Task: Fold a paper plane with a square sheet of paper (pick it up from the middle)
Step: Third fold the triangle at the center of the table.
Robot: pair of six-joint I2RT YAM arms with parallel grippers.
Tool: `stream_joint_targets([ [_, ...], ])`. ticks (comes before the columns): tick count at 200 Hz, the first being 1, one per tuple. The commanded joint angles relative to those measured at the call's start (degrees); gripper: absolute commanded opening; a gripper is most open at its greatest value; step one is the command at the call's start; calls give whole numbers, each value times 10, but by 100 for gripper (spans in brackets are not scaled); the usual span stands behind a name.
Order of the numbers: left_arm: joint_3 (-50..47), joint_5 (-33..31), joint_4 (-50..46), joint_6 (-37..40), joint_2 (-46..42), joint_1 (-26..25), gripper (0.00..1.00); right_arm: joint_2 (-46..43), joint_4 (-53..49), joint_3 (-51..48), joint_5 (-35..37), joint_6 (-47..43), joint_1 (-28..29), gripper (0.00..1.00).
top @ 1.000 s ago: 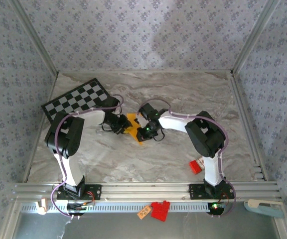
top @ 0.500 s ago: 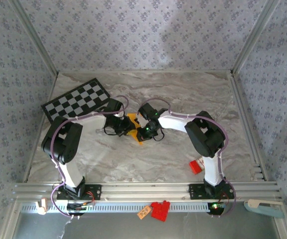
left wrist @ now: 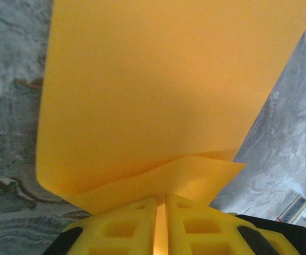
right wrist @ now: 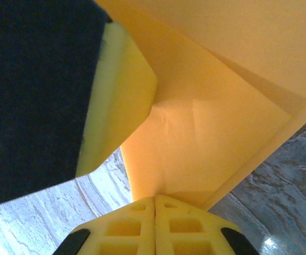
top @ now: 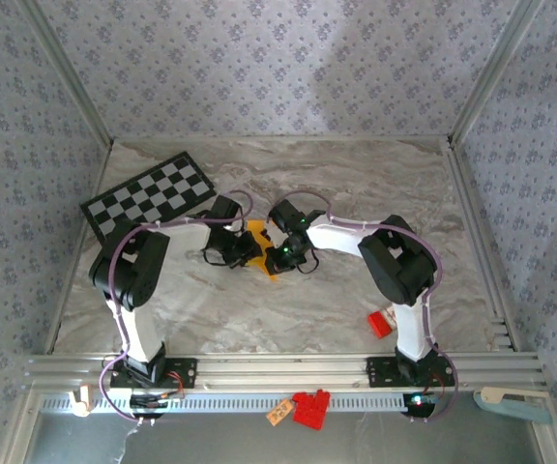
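Observation:
The orange-yellow sheet of paper (top: pixel 260 244) lies folded between both grippers on the middle of the marble table. My left gripper (top: pixel 247 247) is part open on its left edge; in the left wrist view the paper (left wrist: pixel 158 95) rises from the yellow fingers (left wrist: pixel 121 226) as two layers. My right gripper (top: pixel 275 255) is shut on the right side; in the right wrist view the creased paper (right wrist: pixel 206 122) runs up from the closed fingers (right wrist: pixel 190 223), and the other gripper's yellow pad (right wrist: pixel 118 90) presses on it from the left. No finished paper plane shape shows.
A black-and-white checkered board (top: pixel 148 196) lies at the back left, close to the left arm. A small red block (top: pixel 380 324) sits near the right arm's base. Red pieces (top: pixel 309 408) lie on the front rail. Metal frame posts and patterned walls bound the table (top: pixel 356 184).
The left arm's elbow has shifted and its gripper has closed in on the paper towards the right gripper. The right arm has stayed put.

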Motion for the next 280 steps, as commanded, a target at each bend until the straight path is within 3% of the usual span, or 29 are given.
stream_joint_targets([
  [1, 21, -52, -36, 28, 20, 0, 14, 34, -67, -14, 67, -22, -2, 7],
  [42, 44, -57, -55, 46, 39, 12, 14, 39, -94, -28, 100, -52, -6, 7],
  [115, 55, -46, -35, 81, 57, 67, 15, 37, -89, -42, 101, -51, -17, 7],
  [177, 97, -58, -76, 122, 72, 110, 15, 31, -89, -36, 98, -47, -19, 7],
  [234, 120, -65, -115, 130, 10, 128, 16, 8, -83, 8, 57, -30, -21, 9],
  [280, 55, -56, -72, 50, -83, 127, 28, -63, -33, 55, 8, 0, -26, 24],
])
